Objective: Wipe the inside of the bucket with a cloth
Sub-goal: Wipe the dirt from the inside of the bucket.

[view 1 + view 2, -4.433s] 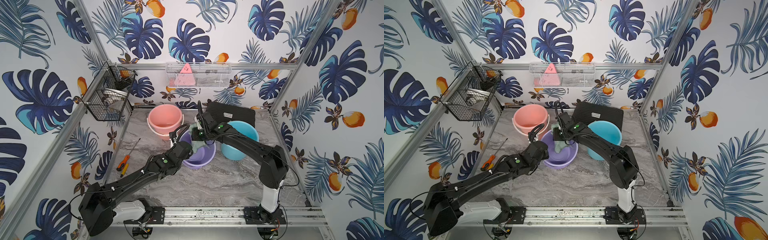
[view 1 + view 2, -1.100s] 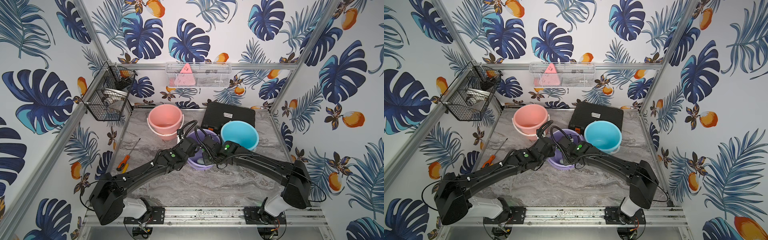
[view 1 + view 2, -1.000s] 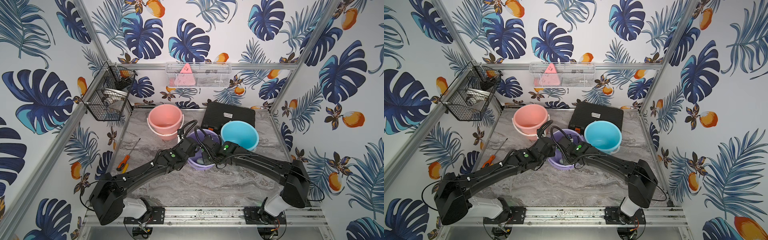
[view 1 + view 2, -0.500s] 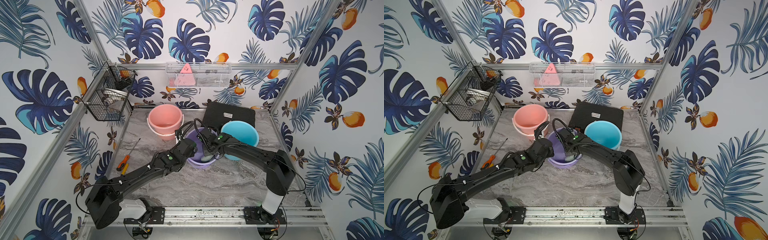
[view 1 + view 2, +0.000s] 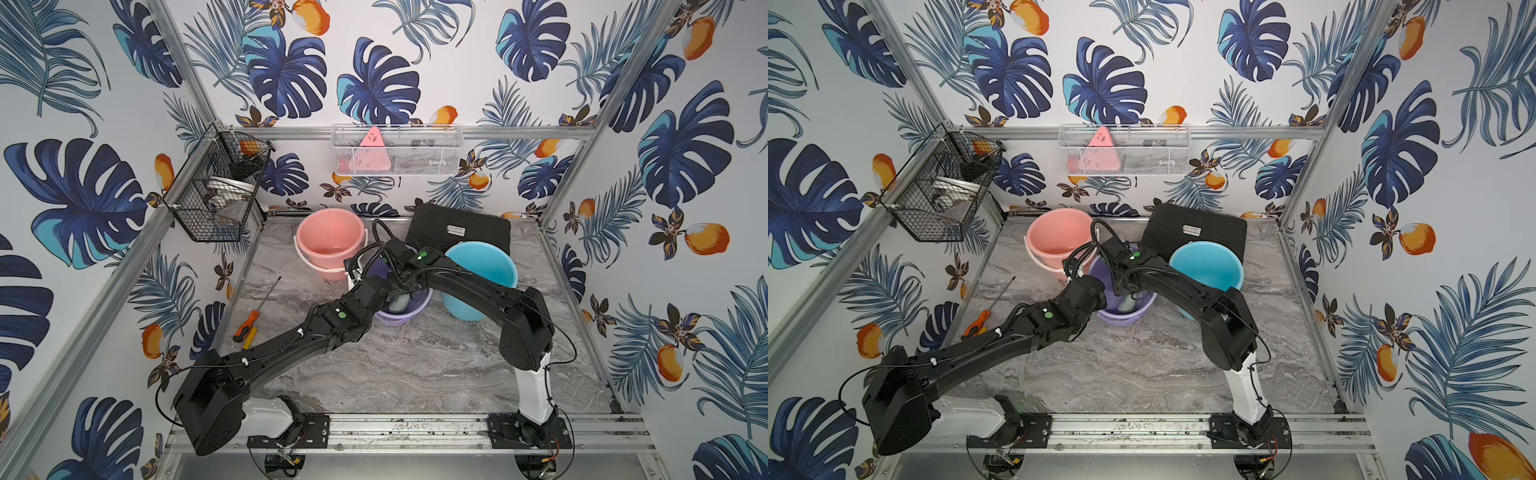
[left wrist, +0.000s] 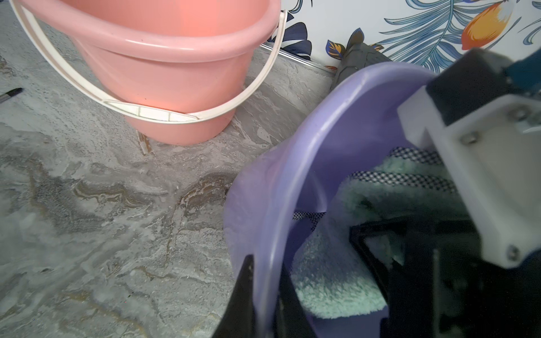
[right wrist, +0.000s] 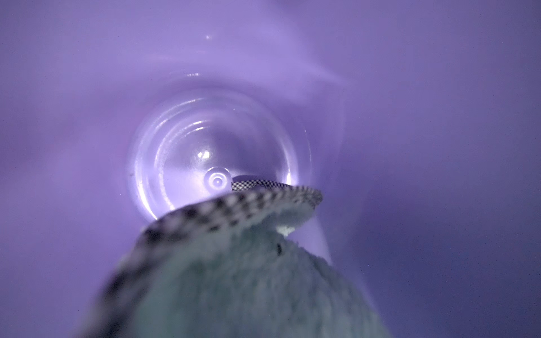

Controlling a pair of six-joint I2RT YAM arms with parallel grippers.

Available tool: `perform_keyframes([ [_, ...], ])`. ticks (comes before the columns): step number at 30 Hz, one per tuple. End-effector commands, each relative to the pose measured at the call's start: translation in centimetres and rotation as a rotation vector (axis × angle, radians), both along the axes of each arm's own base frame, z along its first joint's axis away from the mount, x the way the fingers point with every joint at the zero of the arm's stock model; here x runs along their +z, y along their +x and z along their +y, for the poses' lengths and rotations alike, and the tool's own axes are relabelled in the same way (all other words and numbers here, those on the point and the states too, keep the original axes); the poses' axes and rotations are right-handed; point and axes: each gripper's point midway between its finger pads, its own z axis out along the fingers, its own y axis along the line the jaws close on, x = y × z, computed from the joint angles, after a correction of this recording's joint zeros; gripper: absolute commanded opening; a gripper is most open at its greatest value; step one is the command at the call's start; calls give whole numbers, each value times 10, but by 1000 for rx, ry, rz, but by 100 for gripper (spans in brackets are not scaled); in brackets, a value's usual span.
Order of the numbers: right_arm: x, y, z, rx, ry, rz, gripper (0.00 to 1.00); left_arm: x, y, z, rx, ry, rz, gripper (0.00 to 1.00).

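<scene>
The cloth (image 7: 248,278) is sitting inside the purple bucket (image 6: 292,175), bunched around the tip of the right gripper (image 5: 405,291), which is reaching down through the bucket's mouth. Its fabric is hiding the jaws in the right wrist view, but they are reading as nearly closed, with the pale green pile gathered in them. From those jaws the bucket's floor is lying straight ahead, down the bucket's own axis. The cloth's long run is pointing the same way, its checked border leading. Whether that border is touching the floor I cannot tell. The wall is surrounding the cloth on every side, so the right arm is the one placed for a wiping stroke. I judge that stroke will turn on pressing the cloth sideways or down onto the plastic. The left gripper (image 6: 266,269) is pinching the bucket's rim, one finger outside the wall and one inside, closed down on the thin plastic. It is steadying the bucket, not reaching for the cloth. In both top views the pink bucket (image 5: 330,241) and the blue bucket (image 5: 482,266) are standing just beside the purple one, untouched.
</scene>
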Motion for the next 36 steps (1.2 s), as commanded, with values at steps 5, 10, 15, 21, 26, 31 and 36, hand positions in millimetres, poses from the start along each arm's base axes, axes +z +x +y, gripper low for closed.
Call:
perform_keyframes([
  [5,32,20,30,27,215,-188,0,-33,-30,4,-112,106,198,0],
  [10,41,11,14,50,224,-286,0,-36,-28,1,-108,111,219,0],
  [15,46,6,-1,84,208,-380,0,-32,-27,-3,-115,94,215,0],
  [21,43,5,20,217,229,-394,0,-33,-27,-14,-154,54,231,0],
  [26,36,7,44,317,252,-370,0,-35,-26,-26,-191,17,244,0],
  [31,32,37,10,127,81,-444,0,-34,-25,-24,-177,27,245,0],
  [36,34,53,-41,-71,-63,-510,0,-36,-23,-16,-141,58,250,0],
])
